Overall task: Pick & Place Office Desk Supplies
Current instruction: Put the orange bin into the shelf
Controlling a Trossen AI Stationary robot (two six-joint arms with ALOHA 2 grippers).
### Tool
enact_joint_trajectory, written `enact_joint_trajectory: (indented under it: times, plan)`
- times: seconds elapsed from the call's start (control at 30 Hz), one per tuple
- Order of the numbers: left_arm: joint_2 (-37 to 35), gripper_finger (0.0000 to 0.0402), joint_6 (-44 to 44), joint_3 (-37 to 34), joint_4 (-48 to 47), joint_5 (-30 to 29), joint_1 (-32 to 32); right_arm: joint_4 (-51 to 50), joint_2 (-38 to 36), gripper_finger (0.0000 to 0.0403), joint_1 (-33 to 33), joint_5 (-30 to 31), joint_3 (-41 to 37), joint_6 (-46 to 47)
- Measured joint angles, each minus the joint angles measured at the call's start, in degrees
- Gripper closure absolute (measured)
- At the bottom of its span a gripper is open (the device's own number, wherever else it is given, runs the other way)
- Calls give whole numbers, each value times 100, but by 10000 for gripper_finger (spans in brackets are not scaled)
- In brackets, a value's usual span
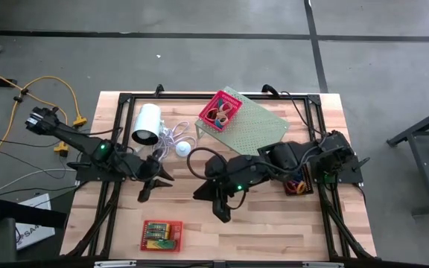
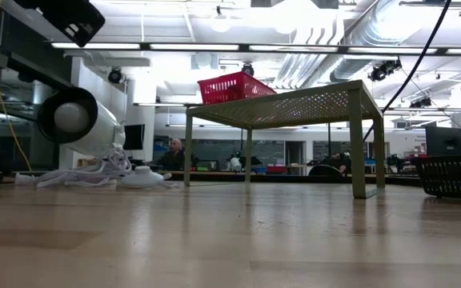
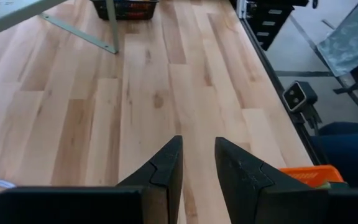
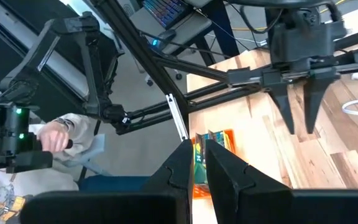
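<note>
- Left gripper [image 3: 197, 163]: jaws stand apart with a narrow gap, nothing between them, only bare table [image 3: 135, 106] wood ahead. In the high view it sits left of centre [image 1: 155, 181], just in front of the white cylinder [image 1: 147, 124].
- Right gripper [image 4: 199, 163]: jaws nearly together, a thin gap, holding nothing. High view puts it mid-table [image 1: 218, 202], pointing left.
- Right wrist view only: the left gripper farther off over the wood, and beyond the table edge a person's hand [image 4: 53, 137] on a dark handle.
- Red basket [image 1: 161, 234] near the front edge, left of centre: holds two green-white boxes [image 1: 155, 228] and a yellow-green box [image 1: 161, 243]. Right wrist view shows it past the fingers; left wrist view catches only an orange-red corner.
- Pink basket [image 1: 220, 110] sits on the pale green shelf [image 1: 255, 126] at the back, with scissors inside. Low view shows it up on the shelf top [image 2: 232, 86], contents hidden by the mesh.
- Black basket [image 1: 298, 186] at the right side, mostly covered by the right arm in the high view; some colourful bits show inside, too small to name. Low view cuts it off at the right edge [image 2: 454, 176].
- Low view shows no gripper at all; the cylinder lies on its side [image 2: 78, 120] with its white cord [image 2: 94, 172] piled beside it.
</note>
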Motion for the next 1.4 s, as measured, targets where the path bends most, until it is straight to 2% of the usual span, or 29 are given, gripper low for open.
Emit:
enact_joint_trajectory:
  times: [0.63,0.8,1.0,1.4]
  plan:
    - [-3,313,-329,11,-313,256,-685,2,0,373,-2,1,0,-3]
    - [-91,313,-733,57,-760,229,-849,2,0,373,-2,1,0,-3]
    - [-102,313,-1095,419,-1610,-184,-954,3,0,373,-2,1,0,-3]
    - [-100,313,-2030,789,-2366,-184,-956,2,0,373,-2,1,0,-3]
